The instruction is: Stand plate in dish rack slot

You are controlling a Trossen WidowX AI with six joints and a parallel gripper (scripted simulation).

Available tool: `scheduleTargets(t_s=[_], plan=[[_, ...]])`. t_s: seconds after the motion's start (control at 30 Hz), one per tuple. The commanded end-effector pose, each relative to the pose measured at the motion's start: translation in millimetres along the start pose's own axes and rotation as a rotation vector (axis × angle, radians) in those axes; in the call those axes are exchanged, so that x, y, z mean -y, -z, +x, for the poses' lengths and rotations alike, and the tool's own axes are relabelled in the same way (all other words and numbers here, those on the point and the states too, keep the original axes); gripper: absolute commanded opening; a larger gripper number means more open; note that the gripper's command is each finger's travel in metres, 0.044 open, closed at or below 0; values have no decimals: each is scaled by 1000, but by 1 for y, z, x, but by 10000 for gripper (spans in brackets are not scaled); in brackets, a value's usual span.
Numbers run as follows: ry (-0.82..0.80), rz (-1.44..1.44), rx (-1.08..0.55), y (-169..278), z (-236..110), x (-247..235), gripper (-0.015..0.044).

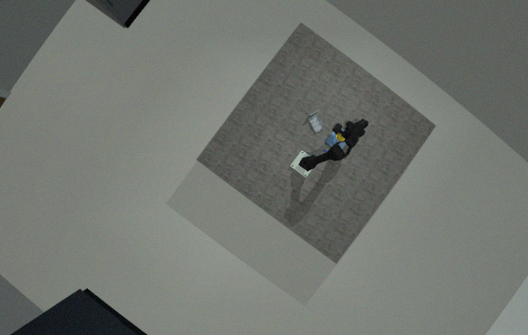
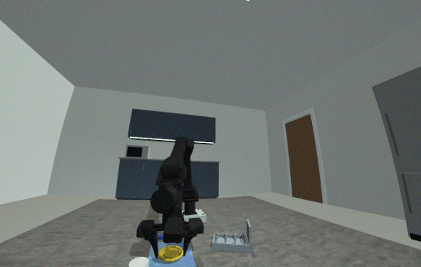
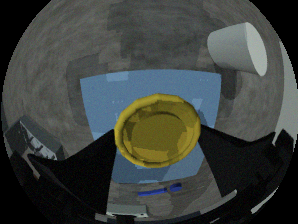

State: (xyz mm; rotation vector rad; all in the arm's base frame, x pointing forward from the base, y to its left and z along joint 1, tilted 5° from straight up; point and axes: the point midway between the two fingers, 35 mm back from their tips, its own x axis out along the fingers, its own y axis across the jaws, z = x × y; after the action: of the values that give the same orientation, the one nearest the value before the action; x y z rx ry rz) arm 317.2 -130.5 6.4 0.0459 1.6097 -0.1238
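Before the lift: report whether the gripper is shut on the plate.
Shut on the yellow plate: the gripper straddles it, fingers at its rim.
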Motion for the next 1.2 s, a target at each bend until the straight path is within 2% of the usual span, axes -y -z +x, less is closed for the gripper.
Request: scheduleTargets(t_s=[0.0,0.27,1.17], plan=[[3,-6,1,-3,-9,1,202],[3,-6,2,-11,-43,3,0],[2,-3,6,-19,-145,4,0]])
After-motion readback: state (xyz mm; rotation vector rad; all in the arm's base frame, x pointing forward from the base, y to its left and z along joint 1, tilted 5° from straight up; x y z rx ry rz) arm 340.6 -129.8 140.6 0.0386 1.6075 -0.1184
